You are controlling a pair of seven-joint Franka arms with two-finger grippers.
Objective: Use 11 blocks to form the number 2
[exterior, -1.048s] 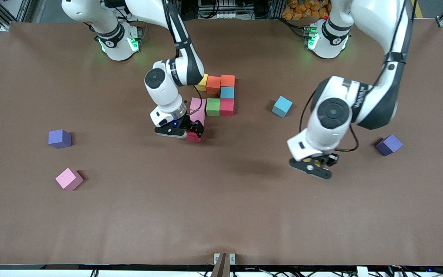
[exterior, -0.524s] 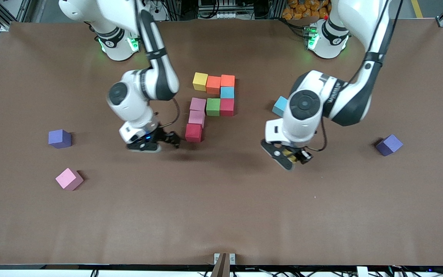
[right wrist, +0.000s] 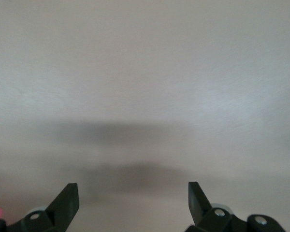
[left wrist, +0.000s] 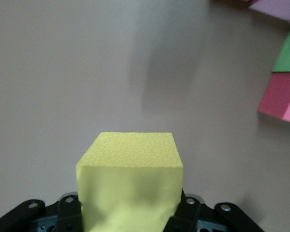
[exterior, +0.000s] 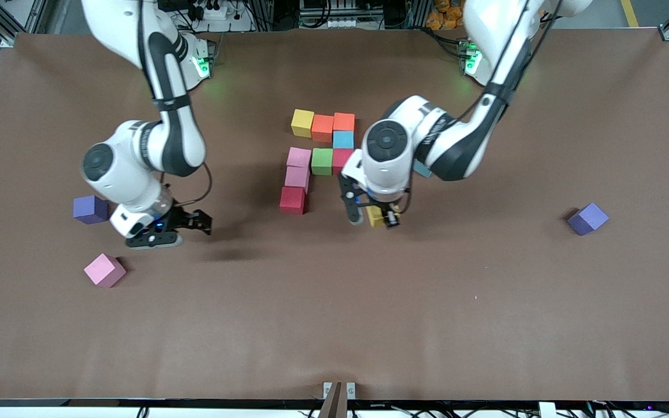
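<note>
Nine cubes of the number 2 [exterior: 321,159] are sitting in place. The left gripper [exterior: 371,216] is carrying a clamped yellow cube [left wrist: 130,181] beside the red cube [exterior: 292,200]; the right gripper [exterior: 186,225], fingers apart, is hovering near the loose pink cube [exterior: 104,270].

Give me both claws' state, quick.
Left claw: shut on the yellow block.
Right claw: open, holding nothing.
</note>
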